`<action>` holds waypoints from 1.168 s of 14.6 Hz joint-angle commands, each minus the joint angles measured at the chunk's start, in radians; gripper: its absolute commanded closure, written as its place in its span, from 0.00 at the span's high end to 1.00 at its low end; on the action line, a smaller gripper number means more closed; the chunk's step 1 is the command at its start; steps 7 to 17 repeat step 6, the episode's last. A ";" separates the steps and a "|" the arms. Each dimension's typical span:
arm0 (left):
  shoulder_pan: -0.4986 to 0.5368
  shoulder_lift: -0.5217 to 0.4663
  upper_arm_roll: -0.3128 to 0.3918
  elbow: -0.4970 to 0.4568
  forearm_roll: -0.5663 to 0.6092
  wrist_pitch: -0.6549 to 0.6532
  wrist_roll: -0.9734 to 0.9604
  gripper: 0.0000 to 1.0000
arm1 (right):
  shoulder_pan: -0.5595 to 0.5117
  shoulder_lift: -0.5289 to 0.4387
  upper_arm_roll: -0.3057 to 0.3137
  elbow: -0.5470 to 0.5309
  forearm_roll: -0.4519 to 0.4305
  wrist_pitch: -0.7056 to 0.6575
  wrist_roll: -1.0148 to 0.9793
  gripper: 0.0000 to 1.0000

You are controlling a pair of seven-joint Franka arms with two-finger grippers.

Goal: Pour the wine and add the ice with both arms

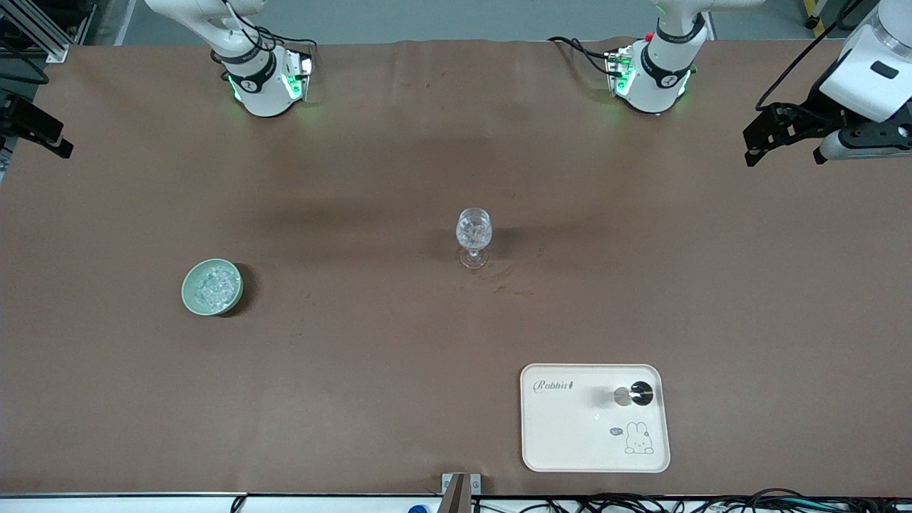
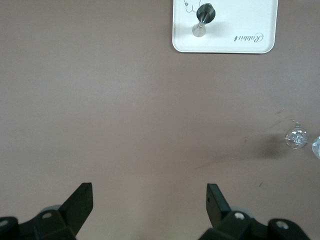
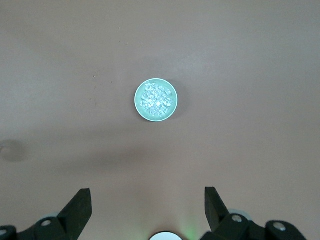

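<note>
A clear stemmed glass [image 1: 474, 235] stands upright mid-table; its bowl glitters and I cannot tell what is in it. It also shows in the left wrist view [image 2: 297, 138]. The ice [image 1: 212, 285] fills a pale green bowl [image 1: 189, 296] toward the right arm's end, also in the right wrist view [image 3: 155, 99]. A small dark cup with a narrow waist stands on a cream tray [image 1: 570, 434]. My left gripper [image 2: 150, 205] is open and empty, high over the left arm's end of the table [image 1: 766, 139]. My right gripper [image 3: 147, 210] is open and empty, high over the right arm's end.
The brown table cover [image 1: 356, 370] carries only the bowl, the glass and the tray. The tray lies near the table edge closest to the front camera. The arms' bases [image 1: 267, 85] stand at the edge farthest from it.
</note>
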 commanded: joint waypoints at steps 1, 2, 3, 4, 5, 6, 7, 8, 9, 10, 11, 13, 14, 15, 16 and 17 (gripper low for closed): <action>0.002 -0.017 -0.001 -0.007 -0.015 -0.008 0.014 1.00 | -0.020 -0.005 0.011 -0.010 0.016 0.008 -0.023 0.99; 0.002 -0.017 -0.001 -0.008 -0.015 -0.008 0.014 1.00 | -0.019 -0.005 0.011 -0.010 0.016 0.008 -0.025 1.00; 0.001 -0.017 -0.001 -0.007 -0.015 -0.008 0.014 1.00 | -0.019 -0.005 0.012 -0.010 0.016 0.008 -0.040 1.00; 0.001 -0.017 -0.001 -0.007 -0.015 -0.008 0.014 1.00 | -0.016 -0.005 0.012 -0.009 0.016 0.009 -0.091 1.00; 0.001 -0.017 -0.001 -0.008 -0.015 -0.008 0.016 1.00 | -0.013 -0.005 0.012 -0.009 0.016 0.009 -0.108 1.00; 0.001 -0.017 -0.001 -0.008 -0.015 -0.008 0.016 1.00 | -0.011 -0.005 0.014 -0.010 0.016 0.009 -0.106 1.00; 0.001 -0.017 -0.001 -0.008 -0.015 -0.008 0.016 1.00 | -0.011 -0.005 0.014 -0.010 0.016 0.009 -0.106 1.00; 0.001 -0.017 -0.001 -0.008 -0.015 -0.008 0.016 1.00 | -0.011 -0.005 0.014 -0.010 0.016 0.009 -0.106 1.00; 0.001 -0.017 -0.001 -0.008 -0.015 -0.008 0.016 1.00 | -0.011 -0.005 0.014 -0.010 0.016 0.009 -0.106 1.00; 0.001 -0.017 -0.001 -0.008 -0.015 -0.008 0.016 1.00 | -0.011 -0.005 0.014 -0.010 0.016 0.009 -0.106 1.00; 0.001 -0.017 -0.001 -0.008 -0.015 -0.008 0.016 1.00 | -0.011 -0.005 0.014 -0.010 0.016 0.009 -0.106 1.00; 0.001 -0.017 -0.001 -0.008 -0.015 -0.008 0.016 1.00 | -0.011 -0.005 0.014 -0.010 0.016 0.009 -0.106 1.00; 0.001 -0.017 -0.001 -0.008 -0.015 -0.008 0.016 1.00 | -0.011 -0.005 0.014 -0.010 0.016 0.009 -0.106 1.00; 0.001 -0.017 -0.001 -0.008 -0.015 -0.008 0.016 1.00 | -0.011 -0.005 0.014 -0.010 0.016 0.009 -0.106 1.00; 0.001 -0.017 -0.001 -0.008 -0.015 -0.008 0.016 1.00 | -0.011 -0.005 0.014 -0.010 0.016 0.009 -0.106 1.00; 0.001 -0.017 -0.001 -0.008 -0.015 -0.008 0.016 1.00 | -0.011 -0.005 0.014 -0.010 0.016 0.009 -0.106 1.00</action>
